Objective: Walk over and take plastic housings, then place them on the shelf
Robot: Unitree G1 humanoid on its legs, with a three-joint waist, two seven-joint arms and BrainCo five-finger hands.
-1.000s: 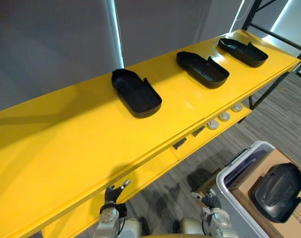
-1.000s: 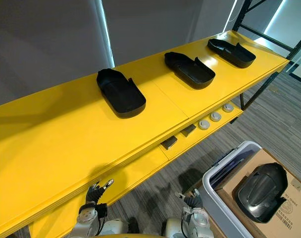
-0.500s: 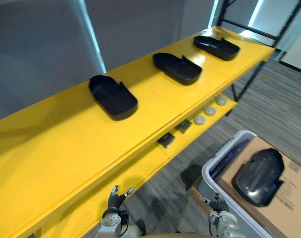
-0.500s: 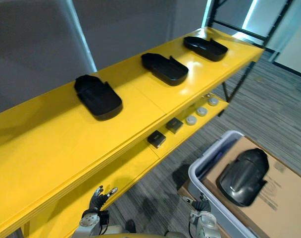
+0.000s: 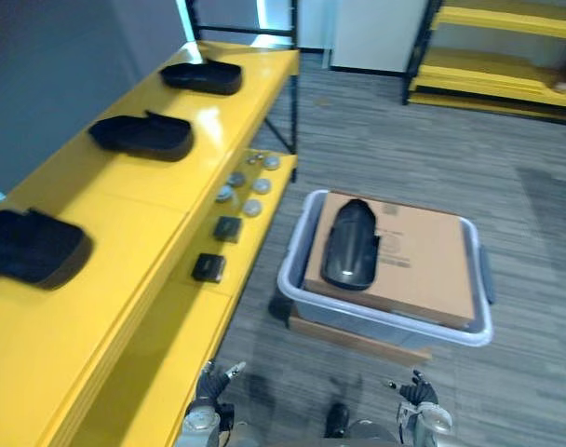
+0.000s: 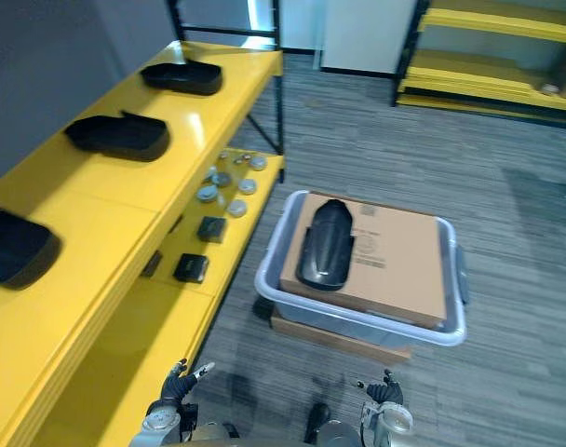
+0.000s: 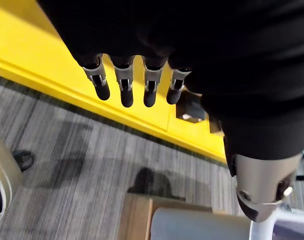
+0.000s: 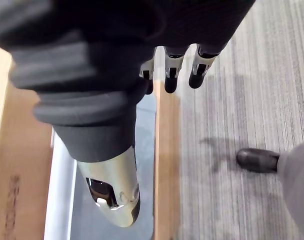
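Housing to take: one black housing (image 5: 350, 244) lies lengthwise on the box (image 5: 423, 261), well apart from both hands.
Box and bin: the box is carried by a grey bin (image 5: 289, 270), which stands on a low brown base on the floor beside the shelf (image 5: 125, 219).
Left hand (image 7: 124, 90): the fingers are held straight and relaxed, nothing is held; it hangs low, near the shelf edge.
Right hand (image 8: 170, 75): the fingers are straight too and nothing is gripped; it hangs over the floor on the bin side.
Handling: the housing is judged to be a light, stiff shell with a smooth, glossy skin, so it can slip. It is best taken by its two long edges near the middle, from both sides.
Count of housings: four are seen, three on the top board of the shelf and one on the box.
Other counts: one box in the bin, one bin, four small black blocks (image 5: 227, 228) on the lower board; some round parts (image 5: 253, 207) lie there also, their number is not clear.
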